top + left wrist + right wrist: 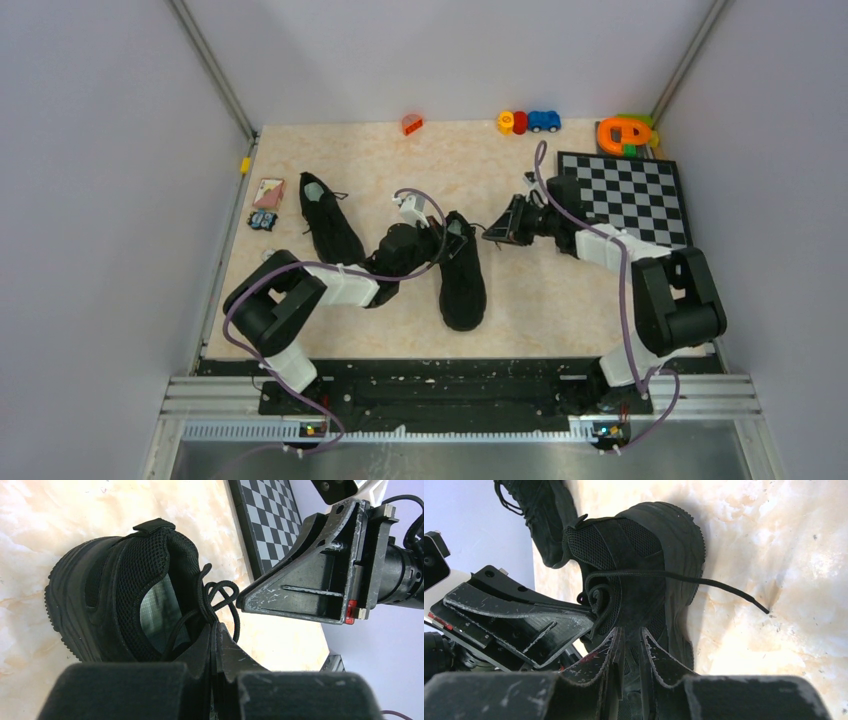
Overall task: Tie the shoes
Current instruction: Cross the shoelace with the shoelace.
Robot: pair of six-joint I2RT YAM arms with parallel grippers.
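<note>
Two black shoes lie on the table: one at the left (330, 225), one in the middle (462, 275). My left gripper (443, 238) is at the middle shoe's collar. In the left wrist view its jaws (216, 626) are shut on a thin black lace (220, 591) that loops up from the shoe (95, 595). My right gripper (490, 233) faces it from the right. Its jaws (630, 630) stand a narrow gap apart just short of the shoe (644, 545), with nothing visible between them. A lace (659, 573) runs across the collar, and its free end (766, 611) rests on the table.
A checkerboard (630, 195) lies at the right behind my right arm. Small toys (528, 122) and an orange piece (412, 124) sit along the back edge, with an orange-green toy (625, 133) in the corner. A card (268, 192) lies by the left wall.
</note>
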